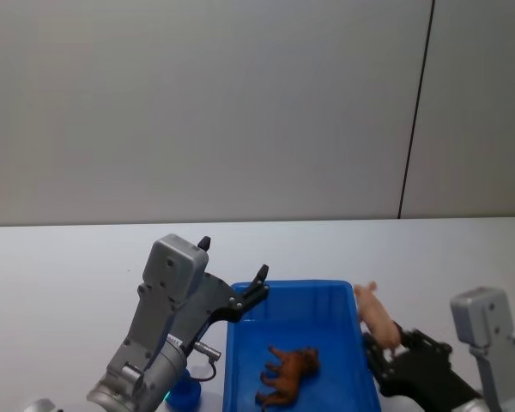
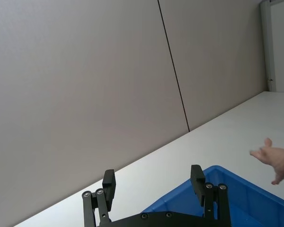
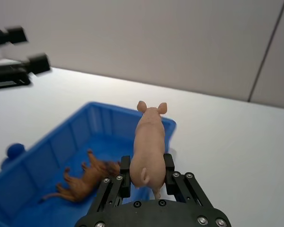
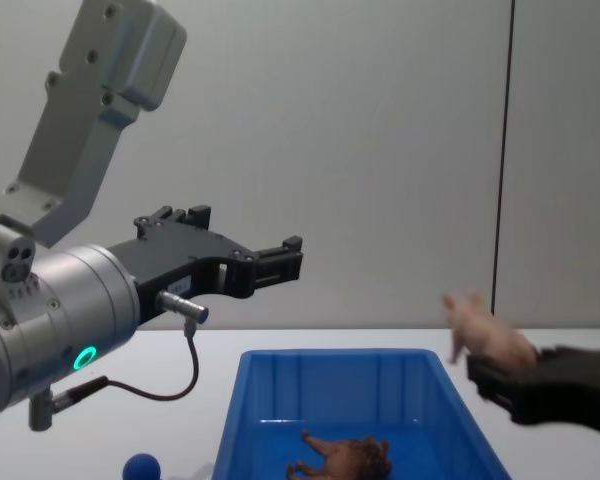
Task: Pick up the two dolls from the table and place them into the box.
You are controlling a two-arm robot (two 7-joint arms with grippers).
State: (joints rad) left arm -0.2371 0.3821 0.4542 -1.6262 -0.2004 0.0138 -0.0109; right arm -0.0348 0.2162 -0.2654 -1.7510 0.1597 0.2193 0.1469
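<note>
Our right tool [image 3: 147, 164] is clamped on the pale pink plastic pig doll [image 3: 149, 135], raised just beside the right rim of the glossy blue plastic box [image 1: 292, 286]. The brown four-legged toy doll [image 1: 290, 371] lies inside. We judge the next move is to carry the pig inward over the rim and release it. Our left tool [image 1: 233, 260] hovers wide open.

Before me a plain grey wall [image 1: 197, 103], split by one thin dark vertical seam [image 1: 416, 107] toward my right, rises behind the smooth white worktop [image 1: 60, 266], all evenly and softly lit.
</note>
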